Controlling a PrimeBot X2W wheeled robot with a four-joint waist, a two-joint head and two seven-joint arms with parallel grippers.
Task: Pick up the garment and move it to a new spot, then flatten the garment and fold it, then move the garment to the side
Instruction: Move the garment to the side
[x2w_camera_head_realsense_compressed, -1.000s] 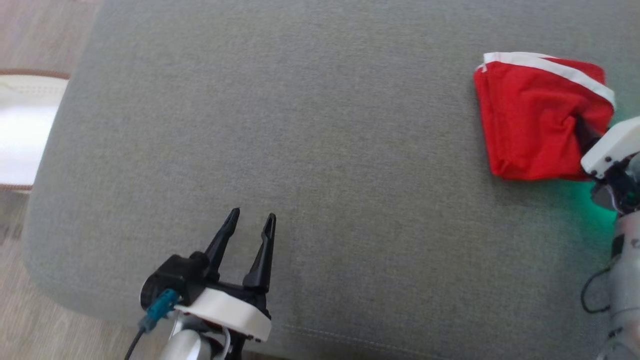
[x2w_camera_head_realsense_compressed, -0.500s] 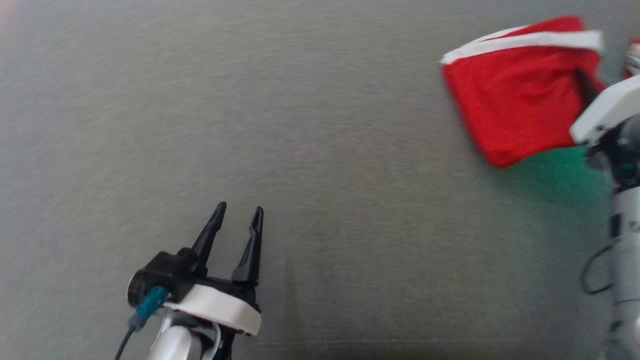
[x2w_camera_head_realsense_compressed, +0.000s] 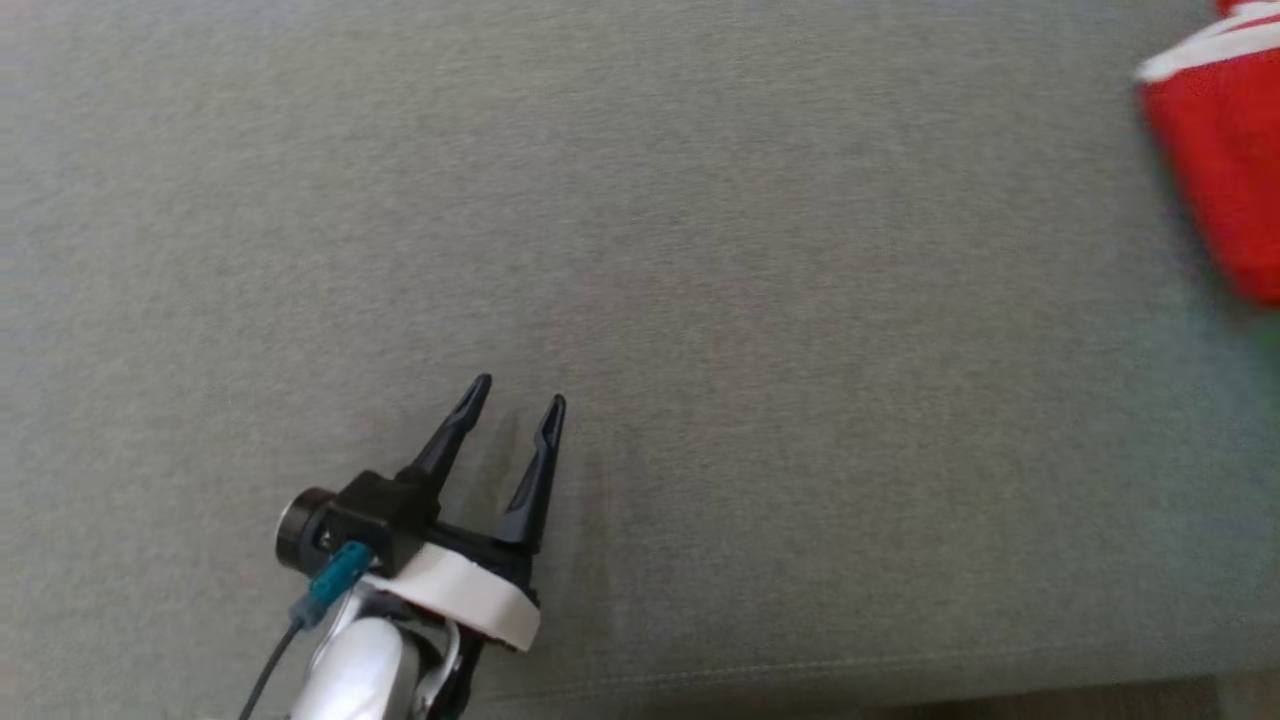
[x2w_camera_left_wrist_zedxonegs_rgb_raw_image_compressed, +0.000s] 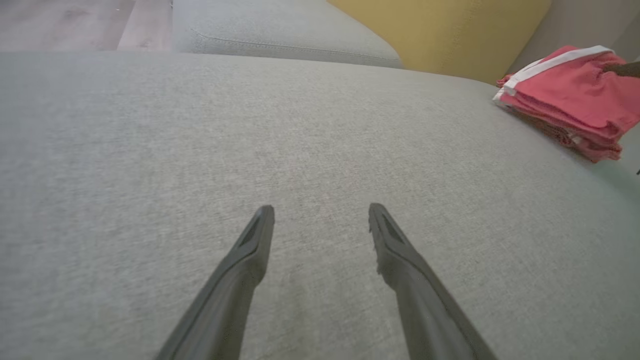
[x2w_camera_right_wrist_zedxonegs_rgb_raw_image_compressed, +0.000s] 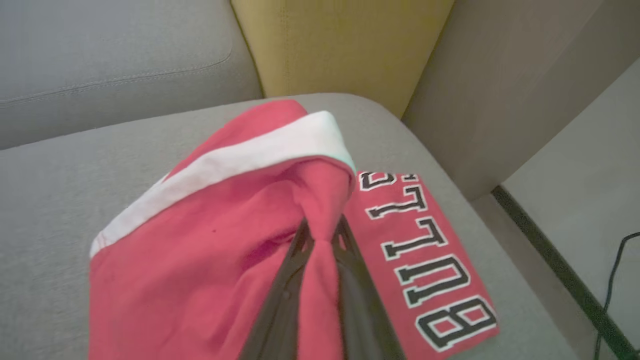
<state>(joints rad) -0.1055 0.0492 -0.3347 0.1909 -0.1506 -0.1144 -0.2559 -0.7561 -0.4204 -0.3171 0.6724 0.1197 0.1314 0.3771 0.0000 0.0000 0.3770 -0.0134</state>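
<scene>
The grey sofa seat cushion (x2w_camera_head_realsense_compressed: 700, 250) is the biggest thing before us, broad and bare across its middle. Behind its far right corner stands a yellow back cushion (x2w_camera_right_wrist_zedxonegs_rgb_raw_image_compressed: 340, 45).

The red garment (x2w_camera_right_wrist_zedxonegs_rgb_raw_image_compressed: 200, 260) is at that right end of the seat. It sits at the upper right edge of the head view (x2w_camera_head_realsense_compressed: 1225, 150) and well apart from our left gripper in the left wrist view (x2w_camera_left_wrist_zedxonegs_rgb_raw_image_compressed: 570, 95). It looks like a sports jersey or shorts, bundled in several layers. A white band (x2w_camera_right_wrist_zedxonegs_rgb_raw_image_compressed: 225, 165) runs along its upper edge. Just beside it a flat red panel with black-and-white block lettering (x2w_camera_right_wrist_zedxonegs_rgb_raw_image_compressed: 425, 260) lies on the cushion. We cannot tell whether that panel belongs to the same garment or is a separate piece.

Our right gripper (x2w_camera_right_wrist_zedxonegs_rgb_raw_image_compressed: 322, 230) is clamped on a gathered ridge of the red cloth, fingers together with the fabric pinched between them. Whether the bulk is clear of the cushion we cannot tell. Our left gripper (x2w_camera_head_realsense_compressed: 520, 392) hovers low over the bare seat with its fingers apart, holding nothing.

We judge the cloth light, soft and limp. It should drape and sag from a single pinch, and the loose layers may slip open. For flattening, we think the white band or a corner is the firmer place to take hold, one gripper at each end.
</scene>
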